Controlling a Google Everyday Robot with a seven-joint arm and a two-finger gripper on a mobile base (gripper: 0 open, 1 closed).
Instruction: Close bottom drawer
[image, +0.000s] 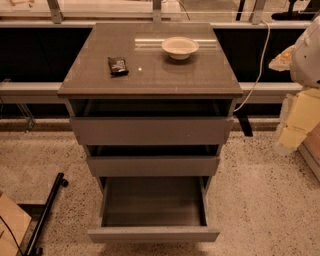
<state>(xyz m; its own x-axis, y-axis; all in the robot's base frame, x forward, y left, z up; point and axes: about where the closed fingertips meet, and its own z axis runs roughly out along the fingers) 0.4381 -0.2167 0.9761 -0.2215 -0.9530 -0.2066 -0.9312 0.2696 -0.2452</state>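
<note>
The grey cabinet (150, 70) stands in the middle of the camera view with three stacked drawers. The bottom drawer (153, 234) is pulled far out toward me. Its plain flat front is nearest, and its shallow grey box (152, 202) is open and empty. The middle drawer (153, 166) and the top drawer (151, 131) each stand out a little. My arm comes in at the right edge, and the gripper (287, 142) hangs to the right of the cabinet, apart from it and above the bottom drawer's level.
A white bowl (180, 47) and a small dark packet (118, 65) lie on the cabinet top. A white cable (260, 65) hangs at the back right. A black pole (46, 212) and a cardboard piece (10, 222) lie on the speckled floor (260, 200) at the left.
</note>
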